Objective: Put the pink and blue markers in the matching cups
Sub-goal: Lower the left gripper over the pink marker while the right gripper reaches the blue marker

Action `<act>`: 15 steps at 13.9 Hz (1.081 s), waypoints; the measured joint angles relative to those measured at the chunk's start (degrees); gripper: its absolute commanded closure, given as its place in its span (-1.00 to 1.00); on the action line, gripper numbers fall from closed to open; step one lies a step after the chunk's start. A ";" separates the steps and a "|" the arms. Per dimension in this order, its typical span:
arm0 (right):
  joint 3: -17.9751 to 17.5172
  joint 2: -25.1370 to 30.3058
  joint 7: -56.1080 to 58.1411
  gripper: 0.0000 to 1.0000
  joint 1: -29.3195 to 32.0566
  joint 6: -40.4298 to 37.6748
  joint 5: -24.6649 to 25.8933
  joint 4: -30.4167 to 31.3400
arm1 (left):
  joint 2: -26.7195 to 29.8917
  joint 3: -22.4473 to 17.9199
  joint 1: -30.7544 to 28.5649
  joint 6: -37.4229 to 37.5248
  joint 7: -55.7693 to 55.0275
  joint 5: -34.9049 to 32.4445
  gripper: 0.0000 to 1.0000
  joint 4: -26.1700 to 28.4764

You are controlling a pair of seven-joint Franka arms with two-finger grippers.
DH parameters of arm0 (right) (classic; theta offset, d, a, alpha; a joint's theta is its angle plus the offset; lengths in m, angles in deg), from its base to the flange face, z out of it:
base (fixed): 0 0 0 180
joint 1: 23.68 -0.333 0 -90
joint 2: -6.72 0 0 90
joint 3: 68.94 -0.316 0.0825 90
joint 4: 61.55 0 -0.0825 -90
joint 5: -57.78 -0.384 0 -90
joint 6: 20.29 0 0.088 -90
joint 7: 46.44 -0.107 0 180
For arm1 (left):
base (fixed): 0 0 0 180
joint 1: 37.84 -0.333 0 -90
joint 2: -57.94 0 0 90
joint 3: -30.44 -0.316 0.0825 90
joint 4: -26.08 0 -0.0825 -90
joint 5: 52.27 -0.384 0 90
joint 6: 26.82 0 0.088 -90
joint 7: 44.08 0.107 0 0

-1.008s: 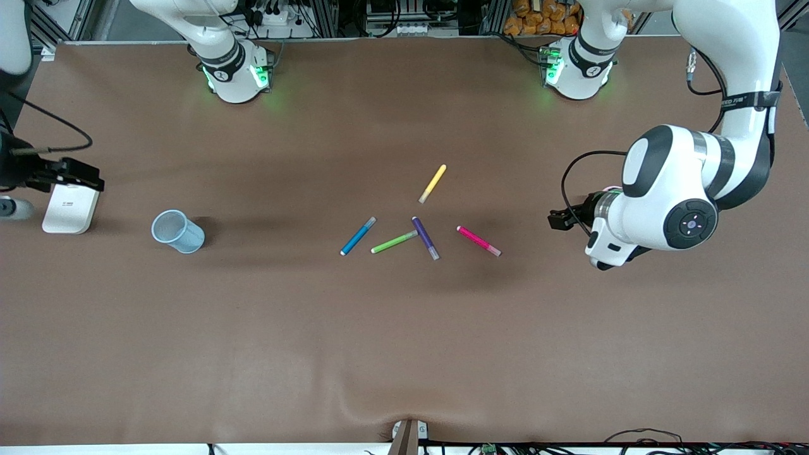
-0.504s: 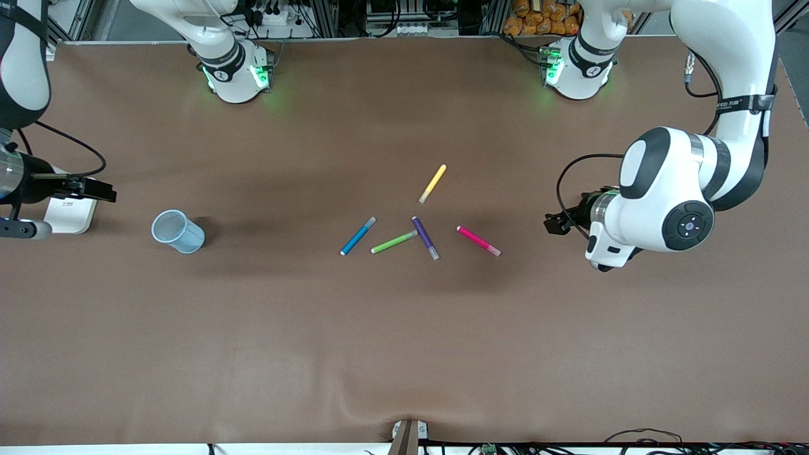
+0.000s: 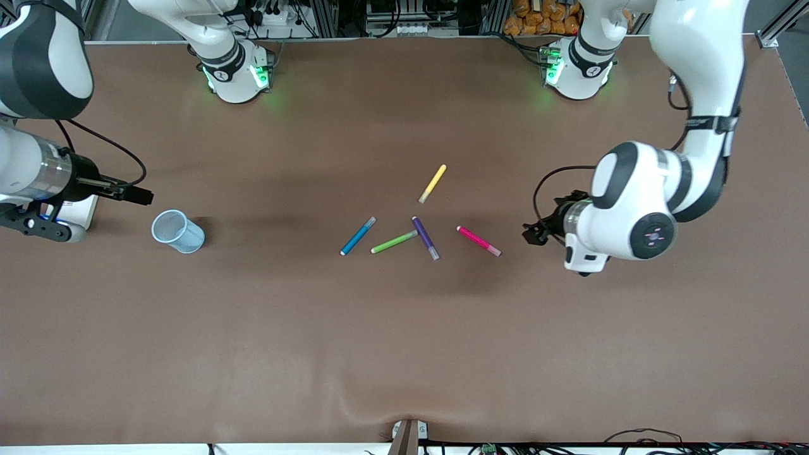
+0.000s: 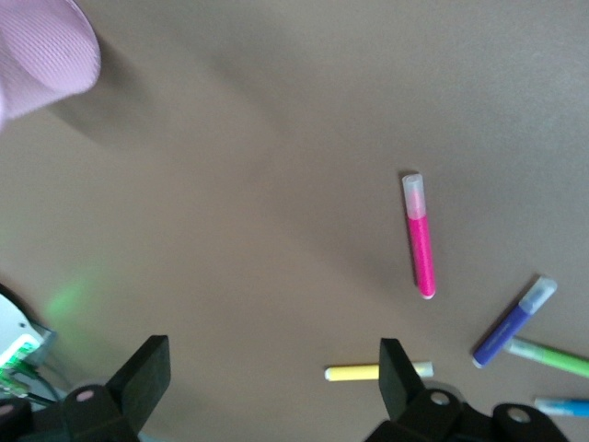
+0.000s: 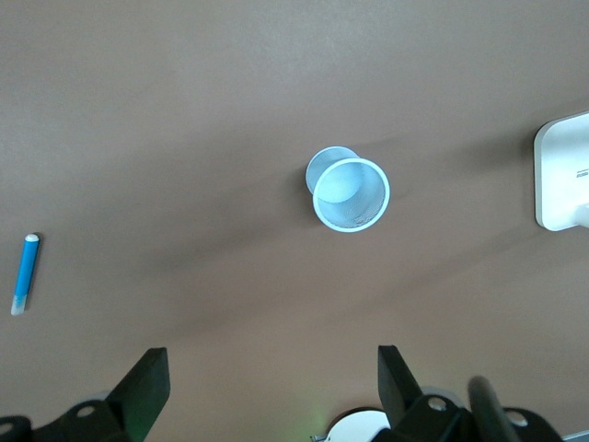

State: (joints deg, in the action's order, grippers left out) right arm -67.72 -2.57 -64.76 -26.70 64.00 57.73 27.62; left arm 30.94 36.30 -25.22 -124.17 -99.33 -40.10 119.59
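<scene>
While both arms hang above the brown table [image 3: 404, 354], neither gripper holds anything. The left gripper [image 4: 267, 378] hovers with its black fingers [image 4: 143, 373] spread wide apart over bare cloth toward the left arm's end of the table. The slim magenta-pink felt marker [image 3: 478, 241] lies flat on the table near those fingers, apart from them, pale cap end toward the front camera. The translucent pale pink plastic cup [image 4: 41, 55] shows only as an edge in the left wrist view.

The right gripper [image 5: 267, 378] hovers near the translucent pale blue plastic cup [image 3: 177, 231], its fingers [image 5: 147, 378] also wide apart. That cup stands upright just beside them. The slim blue felt marker [image 3: 358, 236] lies well apart from those fingers, mid-table, beside a green marker [image 3: 394, 242], a dark purple marker [image 3: 425, 238] and a yellow marker [image 3: 433, 183]. A white block [image 5: 563, 175] sits near the right gripper.
</scene>
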 measured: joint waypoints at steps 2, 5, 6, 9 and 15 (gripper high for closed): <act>0.01 -0.12 -1.73 -1.00 -0.16 -0.05 -0.80 0.30 | -1.88 0.00 0.51 -1.67 -1.40 0.41 -1.00 0.04; 0.01 -1.14 -5.50 -1.00 -1.09 0.45 -3.13 0.84 | -4.83 -0.01 0.71 -5.31 -2.57 2.87 -1.00 0.35; -0.01 -1.54 -7.41 -1.00 -1.90 0.89 -3.40 0.90 | -5.51 -0.01 0.71 -7.05 -2.62 4.16 -1.00 0.88; -0.08 -3.15 -15.01 -1.00 -5.83 5.29 -3.55 2.36 | -6.42 -0.01 0.81 -11.98 -3.12 8.10 -1.00 3.09; -0.23 -5.97 -32.51 -1.00 -14.80 11.39 -8.22 4.69 | -9.28 0.02 3.20 -19.54 -9.79 9.77 -1.00 4.63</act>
State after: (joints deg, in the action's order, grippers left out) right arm -67.95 -8.54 -97.28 -41.50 75.38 49.51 32.30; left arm 21.67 36.32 -22.02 -143.71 -109.12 -30.33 124.22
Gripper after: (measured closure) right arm 0.000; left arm 0.000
